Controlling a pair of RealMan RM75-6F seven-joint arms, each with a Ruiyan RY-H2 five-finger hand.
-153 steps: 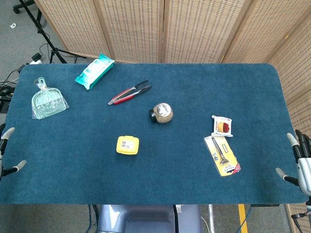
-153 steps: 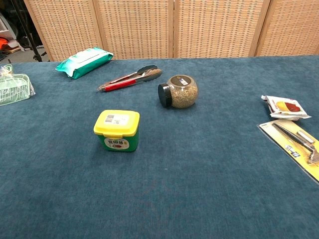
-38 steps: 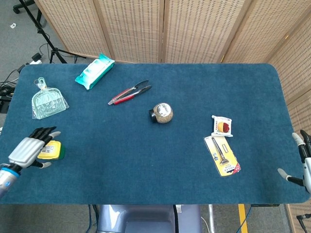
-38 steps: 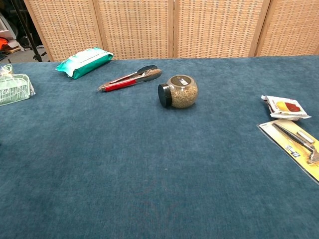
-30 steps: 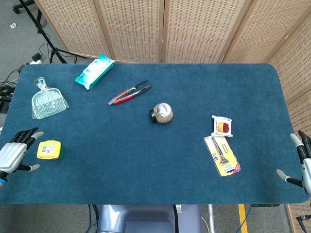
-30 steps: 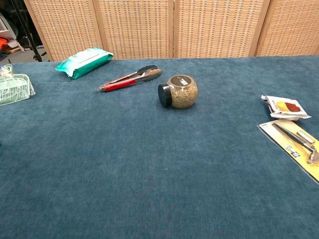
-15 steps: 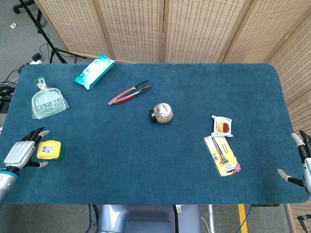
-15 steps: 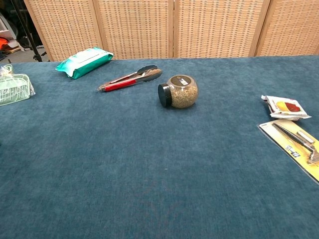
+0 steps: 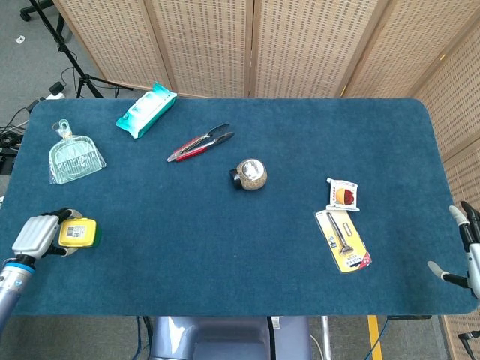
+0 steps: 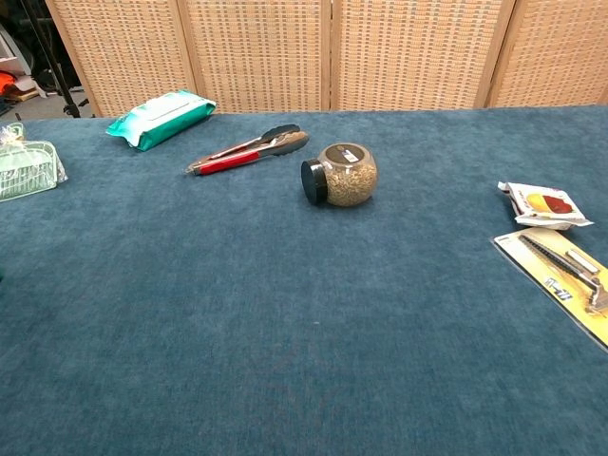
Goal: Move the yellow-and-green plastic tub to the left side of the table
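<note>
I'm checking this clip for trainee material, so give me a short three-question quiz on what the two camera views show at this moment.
1. True or false: the yellow-and-green plastic tub sits near the table's left edge, with the left hand right beside it.
2. Multiple choice: what lies nearest the round glass jar with a black lid? A) red-handled metal tongs B) clear plastic dustpan C) teal wipes packet
3. Fill in: the chest view does not show the ____.

Key: 1 true; 2 A; 3 tub.
</note>
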